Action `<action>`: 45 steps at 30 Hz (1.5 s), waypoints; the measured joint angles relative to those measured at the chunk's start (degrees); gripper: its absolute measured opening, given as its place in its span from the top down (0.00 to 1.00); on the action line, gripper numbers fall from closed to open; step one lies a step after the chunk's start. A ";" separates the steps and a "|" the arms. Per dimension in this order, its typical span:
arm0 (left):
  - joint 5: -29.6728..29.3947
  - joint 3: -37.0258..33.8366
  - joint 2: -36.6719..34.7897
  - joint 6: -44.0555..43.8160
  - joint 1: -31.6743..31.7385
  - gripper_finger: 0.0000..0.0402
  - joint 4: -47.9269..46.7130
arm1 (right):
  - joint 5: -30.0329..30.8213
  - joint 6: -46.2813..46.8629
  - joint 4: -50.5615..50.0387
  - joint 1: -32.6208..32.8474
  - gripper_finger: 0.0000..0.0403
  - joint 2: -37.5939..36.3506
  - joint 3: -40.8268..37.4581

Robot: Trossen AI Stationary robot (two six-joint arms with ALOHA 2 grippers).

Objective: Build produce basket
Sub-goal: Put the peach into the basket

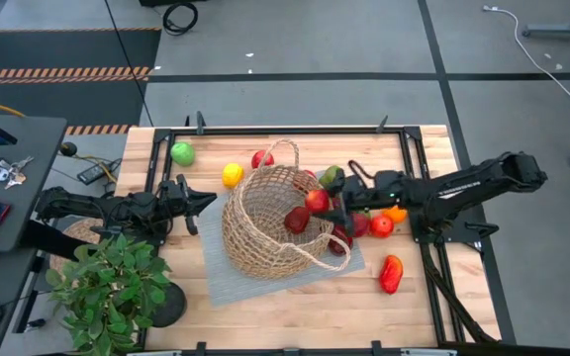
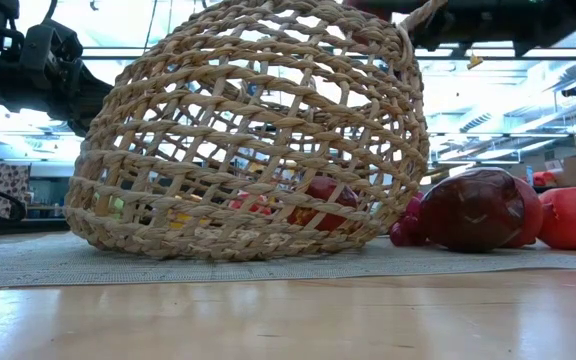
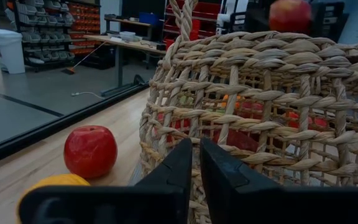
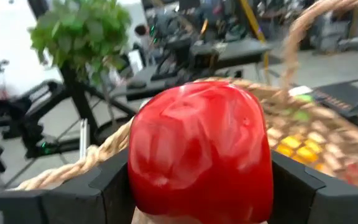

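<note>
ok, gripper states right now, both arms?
Left gripper: shut, empty, beside the basket.
Right gripper: part open, gripping a red apple, at the basket's open mouth.

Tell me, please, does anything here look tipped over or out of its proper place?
No. The basket stands upright on the grey mat, its mouth facing up; the right gripper holds a red apple at the rim. Several fruits sit outside the basket, and a red pepper lies apart on the table.

basket [image 1: 260,222]: tan woven wicker, upright on the grey mat, mouth up
produce inside: dark red piece [image 1: 297,220]
produce outside: green apple [image 1: 182,152], lemon [image 1: 233,174], red pepper [image 1: 391,273]
held: red apple [image 4: 201,152], at the rim
</note>
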 joint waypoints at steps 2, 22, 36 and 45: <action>0.00 0.01 0.01 0.00 0.01 0.90 0.01 | -0.06 0.05 -1.21 0.64 0.32 1.88 1.16; 0.00 0.01 0.00 -0.02 0.01 0.91 0.03 | -0.42 -2.63 -2.69 4.95 0.32 0.31 1.82; 0.00 0.00 0.01 -0.02 0.02 0.90 -0.01 | -1.48 -5.06 -3.08 4.83 0.32 -2.27 1.82; 0.00 0.02 0.01 -0.02 0.00 0.92 0.05 | -1.92 -6.43 -13.69 2.33 0.32 -1.35 7.21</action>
